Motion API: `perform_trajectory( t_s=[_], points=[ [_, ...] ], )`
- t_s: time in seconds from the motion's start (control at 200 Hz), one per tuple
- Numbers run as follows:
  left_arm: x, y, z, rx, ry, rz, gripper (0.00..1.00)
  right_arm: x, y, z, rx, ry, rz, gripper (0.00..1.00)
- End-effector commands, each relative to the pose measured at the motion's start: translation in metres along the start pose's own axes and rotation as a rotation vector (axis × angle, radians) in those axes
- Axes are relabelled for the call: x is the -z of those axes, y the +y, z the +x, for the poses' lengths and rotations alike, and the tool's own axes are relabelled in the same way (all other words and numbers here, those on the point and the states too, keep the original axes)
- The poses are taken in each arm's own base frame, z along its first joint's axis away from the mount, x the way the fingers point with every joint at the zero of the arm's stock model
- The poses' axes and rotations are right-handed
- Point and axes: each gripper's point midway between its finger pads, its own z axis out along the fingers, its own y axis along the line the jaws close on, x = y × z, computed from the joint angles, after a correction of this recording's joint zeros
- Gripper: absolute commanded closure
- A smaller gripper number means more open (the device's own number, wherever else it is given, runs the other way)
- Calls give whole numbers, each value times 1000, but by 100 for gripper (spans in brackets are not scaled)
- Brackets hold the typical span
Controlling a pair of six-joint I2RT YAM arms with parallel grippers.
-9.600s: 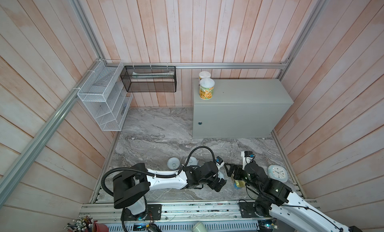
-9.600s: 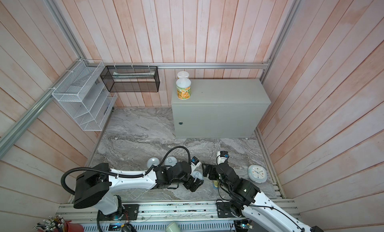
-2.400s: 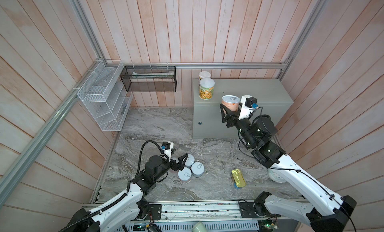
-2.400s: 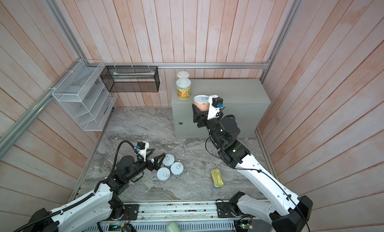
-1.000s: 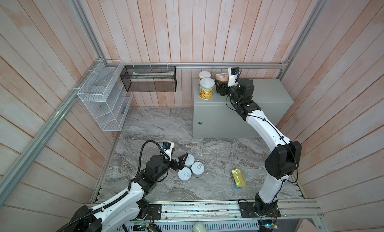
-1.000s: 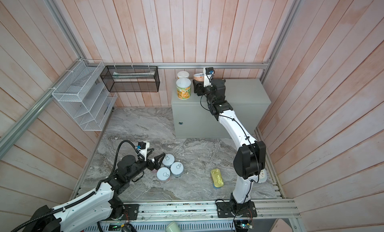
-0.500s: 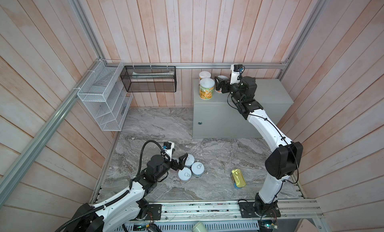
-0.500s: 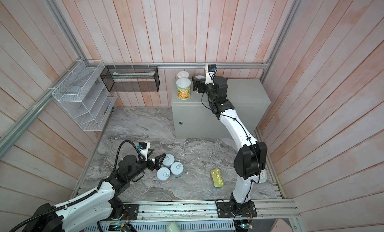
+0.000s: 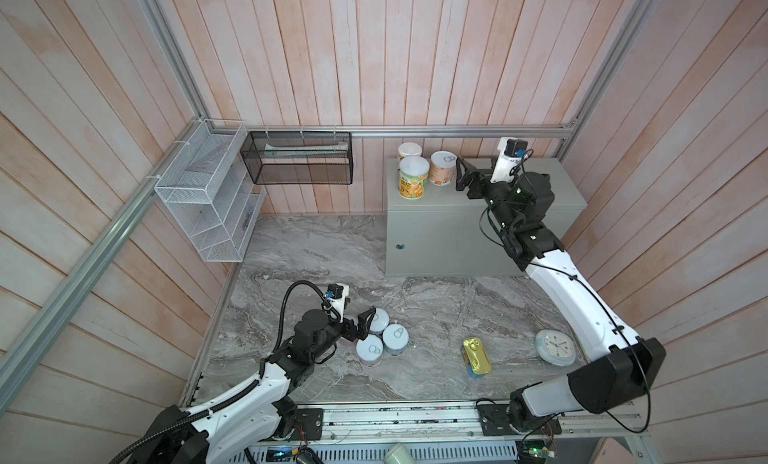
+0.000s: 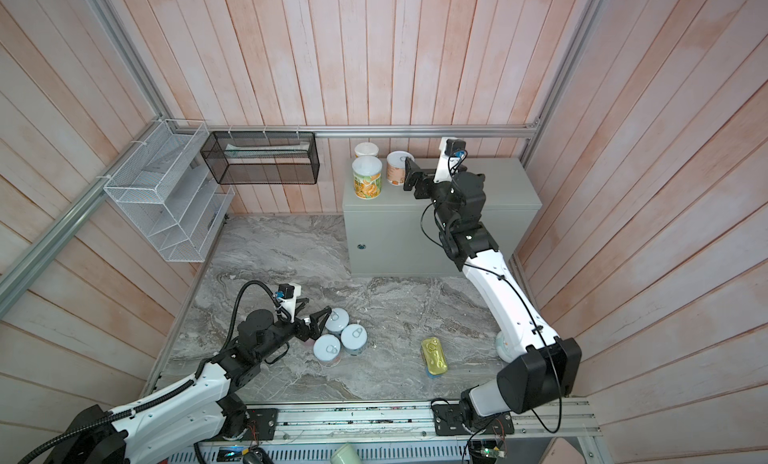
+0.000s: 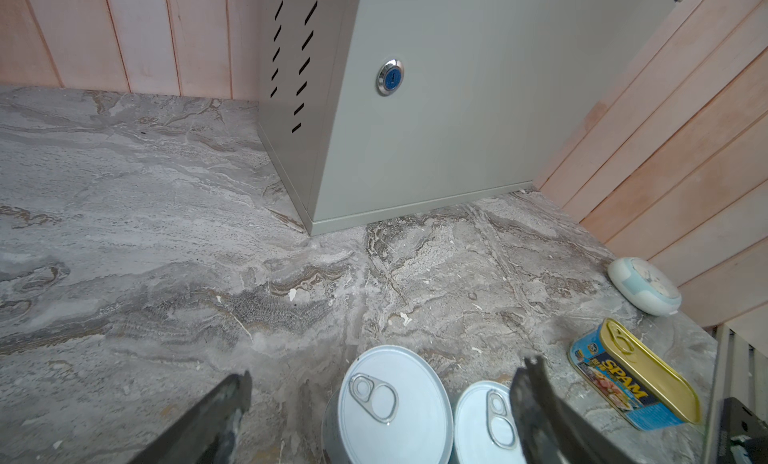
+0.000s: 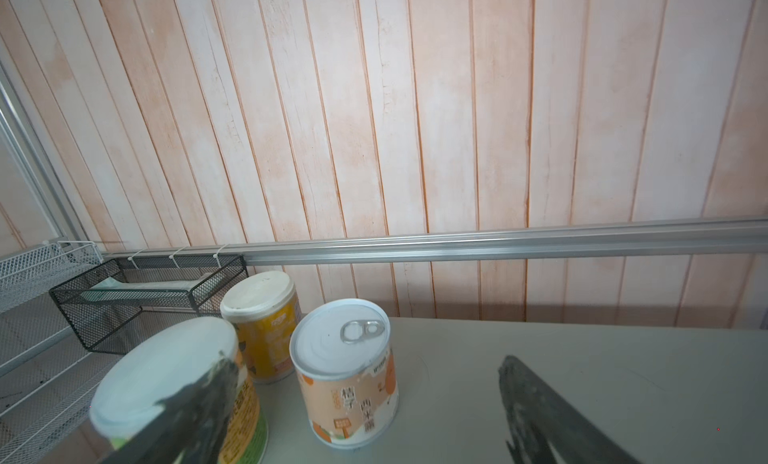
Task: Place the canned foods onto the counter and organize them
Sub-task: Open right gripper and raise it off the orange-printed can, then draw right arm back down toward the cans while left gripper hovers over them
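A large light-grey metal box counter (image 9: pixel 440 198) is set against a pink plank wall. Three cans are stood at its back left corner: two white-lidded yellow-green cans (image 9: pixel 413 177) and a short pull-tab can with an orange label (image 9: pixel 443 168). The right gripper (image 9: pixel 462 174) is held just beside the orange-labelled can, jaws spread wide and empty. On the grey marble-patterned surface (image 9: pixel 316 250), three short pale-blue pull-tab cans (image 9: pixel 395 338) are clustered together. The left gripper (image 9: pixel 365 325) is held low at them, jaws wide apart, nothing clasped. A flat gold oblong tin (image 9: pixel 477 355) is laid further right, near a round white clock (image 9: pixel 555 347).
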Motion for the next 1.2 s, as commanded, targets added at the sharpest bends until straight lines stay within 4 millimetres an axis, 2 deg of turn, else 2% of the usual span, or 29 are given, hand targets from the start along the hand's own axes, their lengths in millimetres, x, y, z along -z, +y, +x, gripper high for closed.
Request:
perform_trajectory(
  t_s=[0.0, 0.155, 0.3, 0.39, 0.53, 0.61, 0.845, 0.955, 1.195],
  points=[
    [-1, 4, -5, -10, -22, -21, 0, 27, -5, 12, -50, 20, 31, 2],
    [0, 4, -5, -13, -27, -25, 0, 62, 14, 45, -80, 105, -13, 2],
    [-1, 9, -3, -19, -27, -50, 0, 87, 28, 84, -93, 237, -37, 2],
    [-3, 16, -3, -37, -5, -95, 0, 101, 39, 99, -132, 299, -67, 2],
    [-3, 20, -9, -20, 16, -135, 0, 109, 49, 139, -177, 458, -33, 2],
    [-2, 20, -13, 9, 42, -152, 0, 110, 54, 154, -189, 513, -8, 2],
    [1, 15, -15, 72, 172, -175, 0, 110, 83, 158, -289, 552, -98, 2],
    [1, 16, -8, 111, 245, -204, 0, 111, 85, 161, -292, 581, -99, 2],
    [-3, 23, 12, 152, 352, -258, 0, 110, 88, 148, -298, 538, -131, 2]
  ],
)
